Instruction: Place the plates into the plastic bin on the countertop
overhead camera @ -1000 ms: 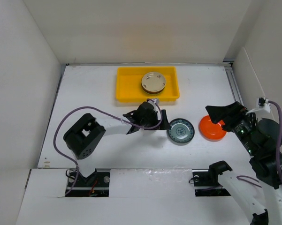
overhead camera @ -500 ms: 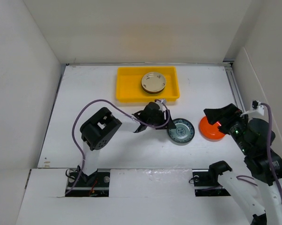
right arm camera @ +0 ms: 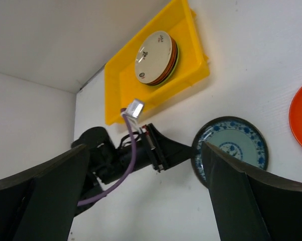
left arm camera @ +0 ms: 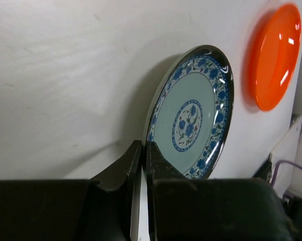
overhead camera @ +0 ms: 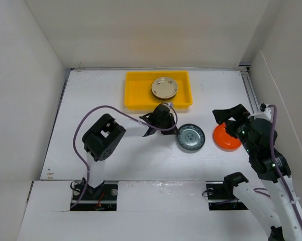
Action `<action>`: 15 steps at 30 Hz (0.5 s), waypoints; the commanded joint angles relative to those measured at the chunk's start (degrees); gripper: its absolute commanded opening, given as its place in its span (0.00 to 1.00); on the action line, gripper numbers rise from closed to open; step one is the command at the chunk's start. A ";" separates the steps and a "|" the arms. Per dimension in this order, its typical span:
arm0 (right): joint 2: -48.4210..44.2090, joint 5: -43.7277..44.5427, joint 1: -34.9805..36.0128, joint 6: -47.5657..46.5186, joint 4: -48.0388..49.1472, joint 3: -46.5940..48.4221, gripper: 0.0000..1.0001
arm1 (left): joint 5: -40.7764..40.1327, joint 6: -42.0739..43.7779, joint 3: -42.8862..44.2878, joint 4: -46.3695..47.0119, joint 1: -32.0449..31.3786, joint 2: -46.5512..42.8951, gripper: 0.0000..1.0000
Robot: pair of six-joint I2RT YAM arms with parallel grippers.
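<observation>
A blue-patterned plate [overhead camera: 191,137] [left arm camera: 196,115] lies mid-countertop, its left edge tipped up off the white surface. My left gripper [overhead camera: 175,131] [left arm camera: 143,146] is shut on that plate's left rim. An orange plate [overhead camera: 227,136] [left arm camera: 274,55] rests flat to its right. My right gripper [overhead camera: 230,119] [right arm camera: 145,201] hangs open above the orange plate's left side, with nothing between its fingers. The yellow plastic bin [overhead camera: 138,93] [right arm camera: 191,75] stands at the back with a stack of plates [overhead camera: 164,88] [right arm camera: 156,50] in it, a cream one on top.
White walls close in the countertop [overhead camera: 90,110] on the left, back and right. The left arm's purple cable [overhead camera: 105,109] loops over the left half of the surface. A rail [overhead camera: 251,90] runs along the right edge.
My left gripper closed from open onto the blue-patterned plate's rim, tipping it up. My right arm shifted left over the orange plate, still open.
</observation>
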 commanded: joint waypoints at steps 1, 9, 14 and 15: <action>3.30 3.19 -1.27 2.15 7.41 -1.71 0.97 | -3.96 2.75 6.17 -7.48 3.80 -8.11 0.00; 10.34 -0.83 -13.13 3.48 15.42 -9.79 0.97 | -12.05 3.90 25.77 -24.09 16.09 -6.29 0.00; 11.04 -7.34 -19.55 2.78 16.74 -12.26 0.97 | -8.02 3.90 32.19 -22.44 25.24 0.31 0.00; 11.04 -7.87 -20.69 2.77 16.74 -12.26 0.97 | -7.14 3.90 34.90 -22.44 26.20 1.80 0.00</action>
